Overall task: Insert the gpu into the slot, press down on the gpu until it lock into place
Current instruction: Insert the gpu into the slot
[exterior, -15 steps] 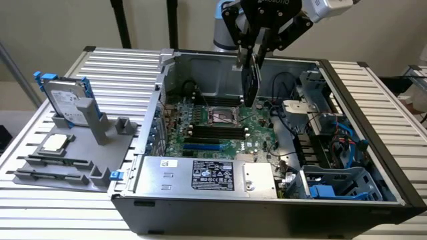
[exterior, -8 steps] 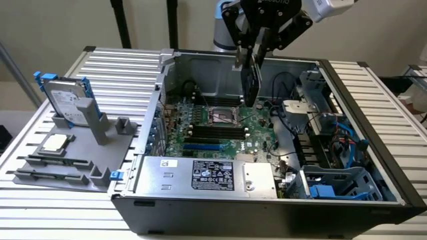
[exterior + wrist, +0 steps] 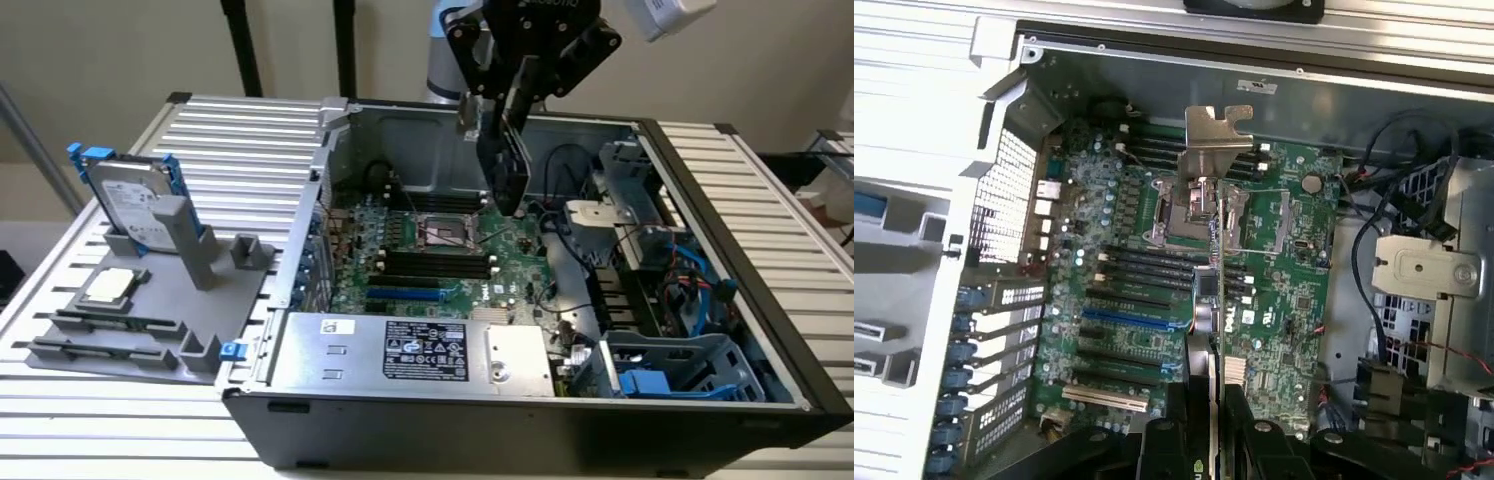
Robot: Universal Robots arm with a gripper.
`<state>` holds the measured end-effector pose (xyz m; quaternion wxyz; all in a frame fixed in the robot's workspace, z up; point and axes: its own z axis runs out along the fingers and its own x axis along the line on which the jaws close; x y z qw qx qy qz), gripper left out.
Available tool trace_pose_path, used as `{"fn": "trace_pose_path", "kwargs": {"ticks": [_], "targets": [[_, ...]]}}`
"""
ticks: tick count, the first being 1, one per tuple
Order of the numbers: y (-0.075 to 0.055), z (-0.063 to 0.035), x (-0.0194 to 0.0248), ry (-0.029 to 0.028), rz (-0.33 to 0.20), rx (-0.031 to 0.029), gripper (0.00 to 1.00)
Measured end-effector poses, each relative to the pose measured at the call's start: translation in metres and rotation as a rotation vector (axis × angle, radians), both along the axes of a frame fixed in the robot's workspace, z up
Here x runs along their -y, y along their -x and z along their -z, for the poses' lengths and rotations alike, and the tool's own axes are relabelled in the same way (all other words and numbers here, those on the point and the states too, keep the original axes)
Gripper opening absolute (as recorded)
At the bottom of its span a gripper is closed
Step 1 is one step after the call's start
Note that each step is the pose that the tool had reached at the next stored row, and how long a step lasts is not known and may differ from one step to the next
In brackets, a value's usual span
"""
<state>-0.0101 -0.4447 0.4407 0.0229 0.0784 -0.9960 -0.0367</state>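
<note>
- Gripper [image 3: 511, 100] is seen above the open case [image 3: 534, 432], and its fingers [image 3: 1259, 450] are closed on the gpu [image 3: 505, 172], one on each flat side.
- The gpu is held on its edge and hangs down from the gripper into the case, over the motherboard [image 3: 514, 272].
- In the wrist view the card is seen edge-on as a thin line, with its silver bracket [image 3: 1216, 140] at the end far from the fingers.
- The lower end of the gpu is placed above the area of the processor socket [image 3: 447, 232]; whether it touches the board cannot be told.
- The slot [image 3: 404, 296] is seen as a blue strip on the board, bare, and nothing is inserted in it.
- In the exterior view the slot is found lower and toward the exterior view's left of the card, apart from it.
- Black memory slots [image 3: 434, 264] are laid between the socket and the blue slot.
- A power supply [image 3: 414, 350] with a label is mounted at the near wall of the case.
- A hard drive [image 3: 134, 205] with blue rails is stood upright on a grey holder [image 3: 160, 330], outside the case.
</note>
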Motion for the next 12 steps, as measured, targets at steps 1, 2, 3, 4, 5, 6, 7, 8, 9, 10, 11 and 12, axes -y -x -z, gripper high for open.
{"fn": "trace_pose_path", "kwargs": {"ticks": [1, 2, 3, 4, 5, 6, 7, 8, 9, 10, 11, 12], "targets": [[0.0000, 0.0000, 0.0000, 0.0000, -0.018, 0.0000, 0.26], [0.0000, 0.0000, 0.0000, 0.0000, -0.038, 0.0000, 0.26], [0.0000, 0.0000, 0.0000, -0.0001, -0.056, 0.0000, 0.26], [0.0000, 0.0000, 0.0000, 0.0000, -0.074, 0.0000, 0.26], [0.0000, 0.0000, 0.0000, 0.0000, -0.092, 0.0000, 0.26], [0.0000, 0.0000, 0.0000, 0.0000, -0.109, 0.0000, 0.26], [0.0000, 0.0000, 0.0000, 0.0000, -0.127, 0.0000, 0.26], [0.0000, 0.0000, 0.0000, 0.0000, -0.147, 0.0000, 0.26], [0.0000, 0.0000, 0.0000, 0.0000, -0.165, 0.0000, 0.26], [0.0000, -0.0002, 0.0000, 0.0001, -0.183, 0.0000, 0.26], [0.0000, -0.0002, 0.0000, 0.0000, -0.201, 0.0000, 0.26], [0.0000, -0.0003, 0.0000, 0.0000, -0.218, 0.0000, 0.26]]}}
